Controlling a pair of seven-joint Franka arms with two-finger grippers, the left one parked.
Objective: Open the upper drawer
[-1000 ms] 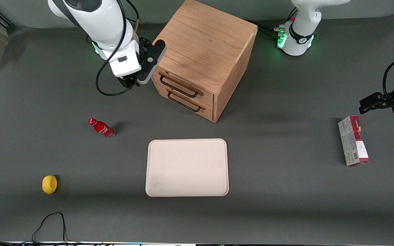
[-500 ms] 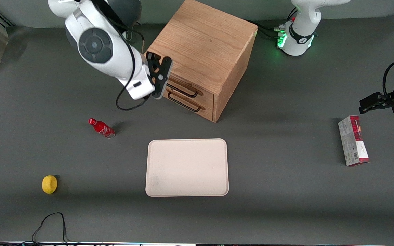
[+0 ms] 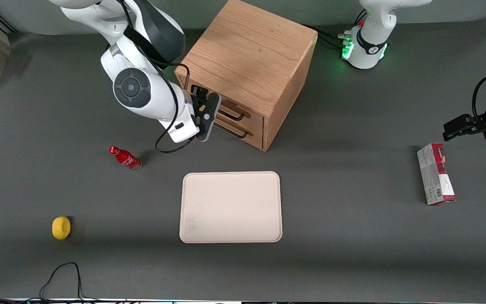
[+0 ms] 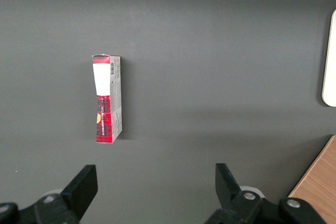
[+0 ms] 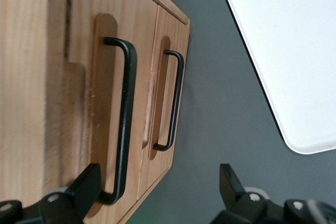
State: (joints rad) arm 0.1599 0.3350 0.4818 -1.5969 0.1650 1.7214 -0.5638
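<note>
Swinging in from beside the cabinet (image 3: 251,71), the pincer (image 3: 207,115) now hangs in front of the drawer fronts, fingers spread wide to straddle a bar. Upper drawer (image 5: 113,119) sits shut just ahead, its handle (image 5: 124,124) close by one fingertip (image 5: 84,190). Bare table beneath leaves pulling room toward the tray (image 3: 230,207).

The front view looks steeply down over the whole table (image 3: 352,253). The right wrist camera faces the cabinet (image 5: 31,77) drawers closely; both share its gripper (image 5: 157,195) and the cream tray (image 3: 230,207).
</note>
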